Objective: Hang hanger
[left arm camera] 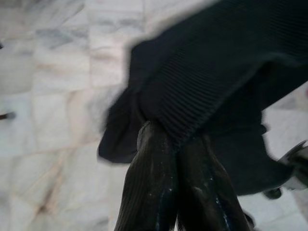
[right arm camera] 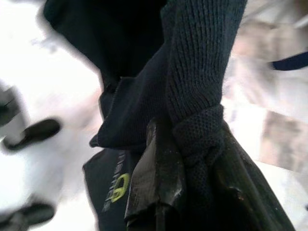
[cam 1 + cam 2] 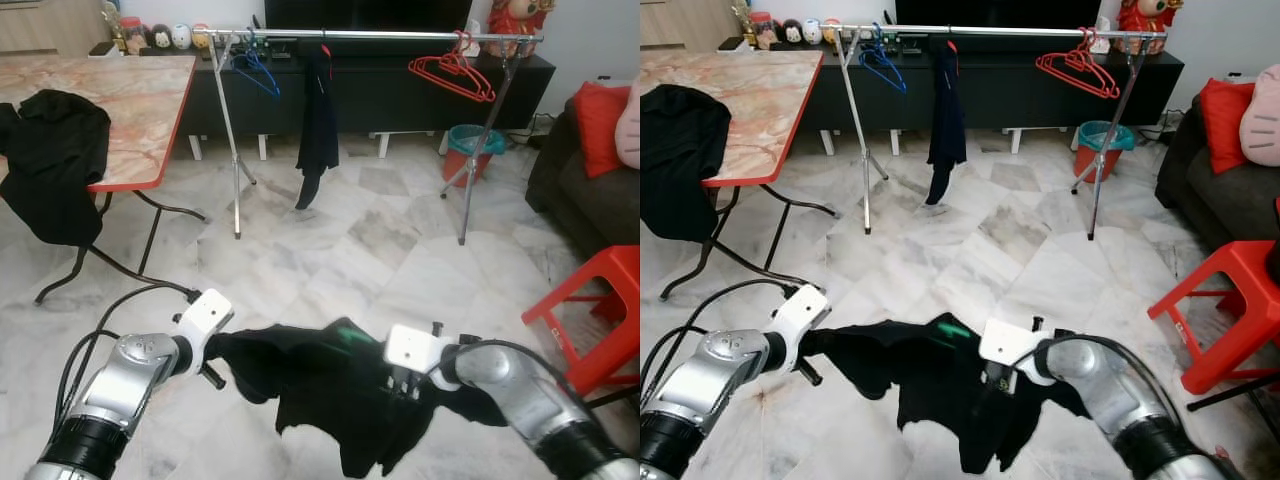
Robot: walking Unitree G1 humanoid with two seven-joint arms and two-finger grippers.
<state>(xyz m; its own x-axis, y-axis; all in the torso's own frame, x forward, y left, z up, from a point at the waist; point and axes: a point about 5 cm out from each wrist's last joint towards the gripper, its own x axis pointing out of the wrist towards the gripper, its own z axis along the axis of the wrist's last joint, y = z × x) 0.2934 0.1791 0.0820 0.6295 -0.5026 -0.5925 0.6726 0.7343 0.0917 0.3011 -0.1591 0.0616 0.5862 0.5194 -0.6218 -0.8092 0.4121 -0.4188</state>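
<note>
**Midway: garment in both grippers, rail still well ahead**

Currently the left gripper point(image 1: 173, 144) is pinched tight on a ribbed edge of a black knit garment point(image 3: 330, 385); the right gripper point(image 2: 192, 159) is clamped on a bunched knit fold. The garment is stretched between them, above the marble floor point(image 3: 380, 240).

A green patch point(image 3: 345, 330) at the garment's top edge may be a hanger inside; cannot confirm.

Judged progress: pick-up done; approach and hooking remain. The clothes rail point(image 3: 380, 35) stands well apart, carrying blue hangers point(image 3: 255, 70), a dark hung garment point(image 3: 318, 130) and red hangers point(image 3: 452, 72).

Writing: yellow-green print point(image 2: 119, 187) on dark fabric, illegible.
</note>
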